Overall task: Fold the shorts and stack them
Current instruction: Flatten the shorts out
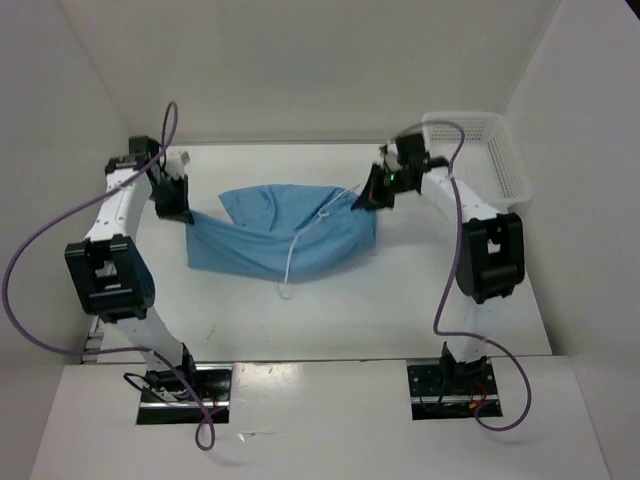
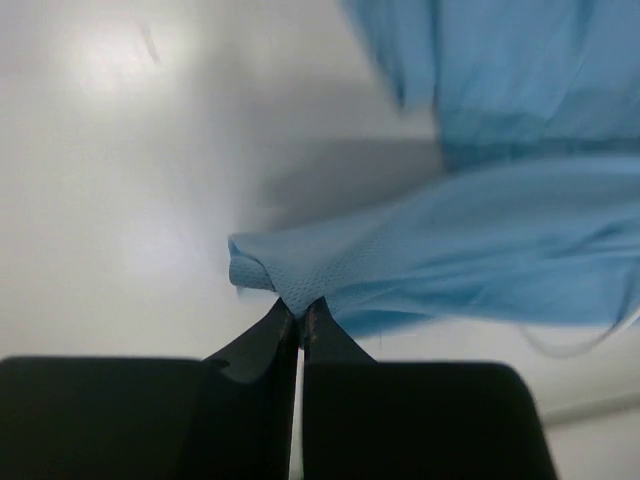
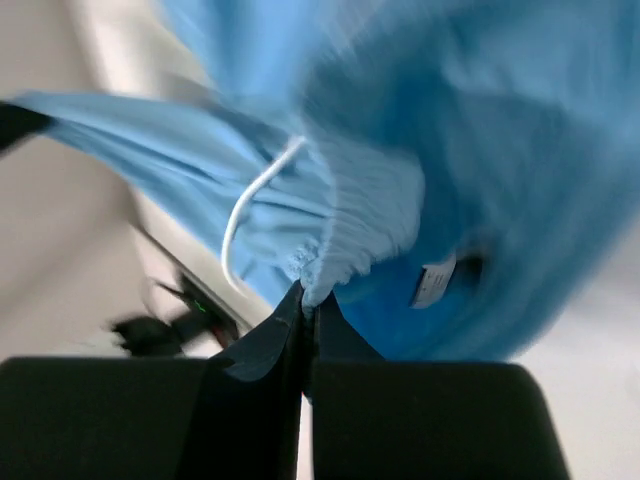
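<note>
pinching one corner of the shorts [image 1: 285, 240] tight in the left gripper [image 1: 178, 212], on the side far from the basket [image 1: 490, 165]. nipping the gathered waistband [image 3: 355, 235] in the right gripper [image 1: 368, 197], closed right down on the cloth, near the basket. hanging stretched between the two, sagging in the middle. dangling a white drawstring [image 1: 298, 250] down below the fabric, away from the basket.

Soft matt cloth shorts [image 1: 290, 240]

No writing can be read anywhere. A small white tag [image 3: 432, 283] sits inside the shorts [image 3: 480, 150], but it is too blurred to make out.
</note>
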`<control>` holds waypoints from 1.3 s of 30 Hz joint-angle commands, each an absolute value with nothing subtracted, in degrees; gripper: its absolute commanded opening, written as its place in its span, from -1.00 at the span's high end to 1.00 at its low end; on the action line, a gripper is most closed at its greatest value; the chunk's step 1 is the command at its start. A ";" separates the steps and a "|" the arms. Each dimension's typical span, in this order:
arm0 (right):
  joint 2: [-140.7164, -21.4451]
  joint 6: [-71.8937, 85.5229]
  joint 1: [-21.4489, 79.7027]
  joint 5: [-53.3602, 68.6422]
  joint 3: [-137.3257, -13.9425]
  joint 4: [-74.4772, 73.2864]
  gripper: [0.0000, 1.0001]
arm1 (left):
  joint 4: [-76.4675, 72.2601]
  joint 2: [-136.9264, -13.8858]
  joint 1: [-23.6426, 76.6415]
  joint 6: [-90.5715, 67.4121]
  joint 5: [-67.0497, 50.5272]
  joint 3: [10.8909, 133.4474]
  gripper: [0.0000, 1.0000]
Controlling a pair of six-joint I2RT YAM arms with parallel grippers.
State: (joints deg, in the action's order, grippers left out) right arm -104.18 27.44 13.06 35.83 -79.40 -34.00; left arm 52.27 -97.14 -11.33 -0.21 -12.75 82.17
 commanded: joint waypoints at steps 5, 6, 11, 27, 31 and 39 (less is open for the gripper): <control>-121.38 33.30 2.81 43.59 -143.35 -38.76 1.00 | 61.68 -115.82 -12.30 0.00 -15.47 142.57 1.00; -120.85 33.31 2.12 43.07 -145.09 -38.76 1.00 | 66.40 -119.84 -13.00 0.00 -15.47 149.78 1.00; -111.92 31.03 1.49 42.54 -131.00 -37.45 1.00 | 74.27 -122.29 -13.54 0.00 -16.77 164.14 1.00; -90.09 27.59 7.90 37.27 -56.00 -26.28 1.00 | 60.82 -97.65 -12.39 0.00 -7.30 75.17 1.00; -85.54 28.12 10.81 32.09 -51.60 -31.36 1.00 | 60.82 -94.85 -12.39 0.00 -7.29 67.60 0.90; -79.80 30.15 10.81 28.65 -49.57 -36.04 1.00 | 68.81 -90.01 -12.39 0.00 -6.34 60.12 0.05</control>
